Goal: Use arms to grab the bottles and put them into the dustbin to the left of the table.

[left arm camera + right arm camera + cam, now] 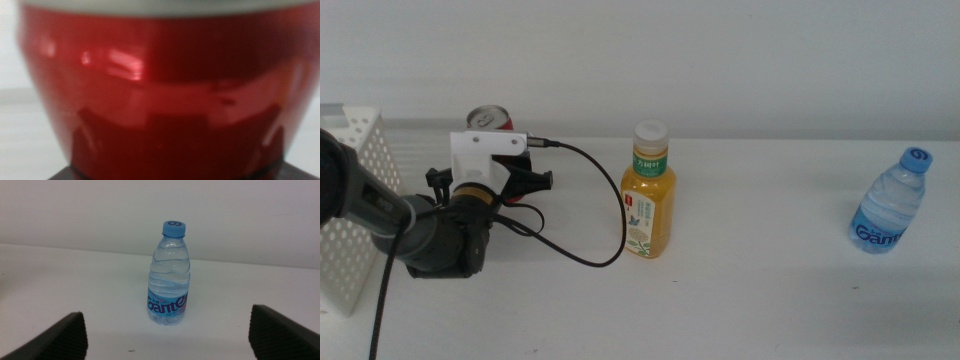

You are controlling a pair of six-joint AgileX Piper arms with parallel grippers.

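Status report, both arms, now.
Left gripper at the can, jaw state unclear. Right gripper open, facing the water bottle. Juice bottle untouched. Bin left, nothing blocking.

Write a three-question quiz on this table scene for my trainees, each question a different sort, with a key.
1. True or false: the juice bottle lies on its side.
2. Which item is the left gripper at? A) can B) water bottle C) bin
3. Fill in: the right gripper faces the water bottle with its fingers ____.

Key: 1 false, it stands upright; 2 A; 3 open.
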